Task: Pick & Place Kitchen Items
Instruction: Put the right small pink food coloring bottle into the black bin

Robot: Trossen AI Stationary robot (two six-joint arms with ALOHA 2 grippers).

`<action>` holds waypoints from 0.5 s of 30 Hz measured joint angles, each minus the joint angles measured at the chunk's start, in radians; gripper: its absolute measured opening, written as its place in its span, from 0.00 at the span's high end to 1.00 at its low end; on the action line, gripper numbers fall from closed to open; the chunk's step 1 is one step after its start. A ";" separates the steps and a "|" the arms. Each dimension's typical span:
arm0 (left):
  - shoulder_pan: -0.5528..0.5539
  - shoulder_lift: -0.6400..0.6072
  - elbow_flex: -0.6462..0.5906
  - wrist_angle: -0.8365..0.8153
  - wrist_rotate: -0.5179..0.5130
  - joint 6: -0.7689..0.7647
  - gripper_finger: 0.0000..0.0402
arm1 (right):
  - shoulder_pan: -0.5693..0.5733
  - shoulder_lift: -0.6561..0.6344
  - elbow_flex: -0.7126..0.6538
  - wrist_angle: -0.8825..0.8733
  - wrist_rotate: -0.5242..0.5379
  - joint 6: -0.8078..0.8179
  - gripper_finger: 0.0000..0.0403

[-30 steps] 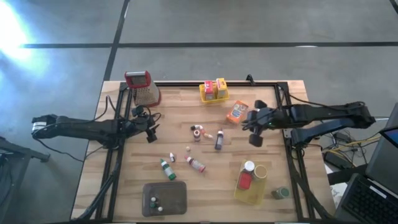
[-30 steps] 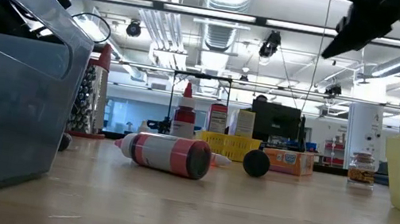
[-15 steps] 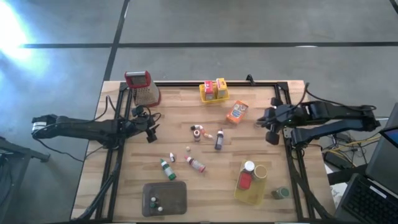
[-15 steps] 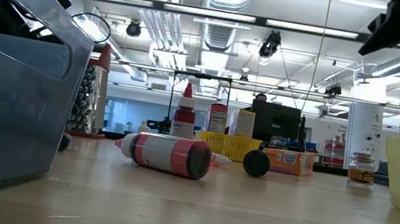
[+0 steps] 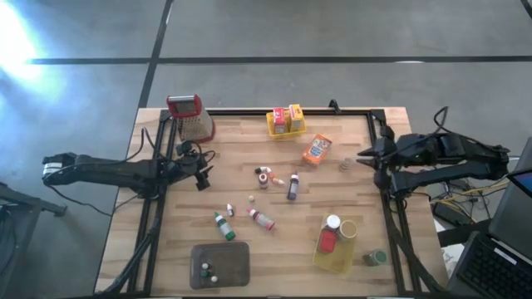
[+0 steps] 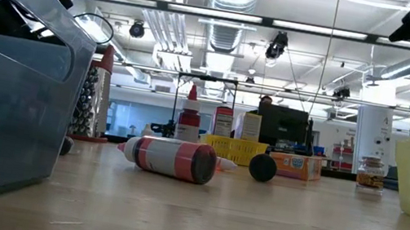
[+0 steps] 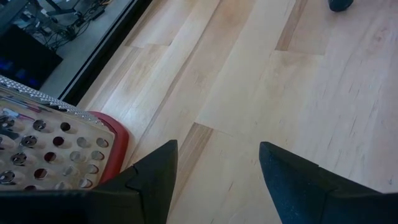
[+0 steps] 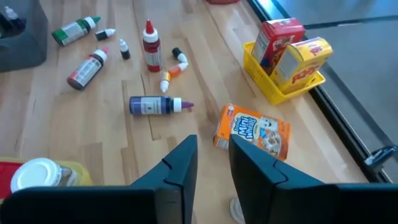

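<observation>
The kitchen items lie scattered on the wooden table: an orange box [image 5: 317,149] on its side, a purple bottle [image 5: 293,187], a red-banded bottle [image 5: 261,219], a green-capped bottle [image 5: 224,226] and a little jar [image 5: 347,164]. My right gripper [image 5: 363,156] hangs above the table's right edge. In its wrist view the fingers [image 8: 213,149] stand a narrow gap apart with nothing between them, pointing toward the orange box [image 8: 254,132]. My left gripper [image 5: 202,176] waits open at the left, close to the table, its fingers [image 7: 217,152] beside the grater [image 7: 56,143].
A yellow basket [image 5: 285,121] with two boxes stands at the far edge, and the red-handled grater [image 5: 191,116] at the far left. A grey tray [image 5: 220,264] holds small bottles at the near edge. Another yellow basket [image 5: 335,245] with jars is near right, a green jar [image 5: 374,258] beside it.
My right gripper has drawn back from over the table's middle right toward the right edge and has risen. As the arm cleared away, the little jar beside the orange box came into sight. No item has moved.
</observation>
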 joint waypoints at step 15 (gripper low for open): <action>0.000 0.000 0.000 0.000 -0.031 0.160 0.42 | 0.000 -0.269 -0.001 -0.131 0.023 -0.015 0.66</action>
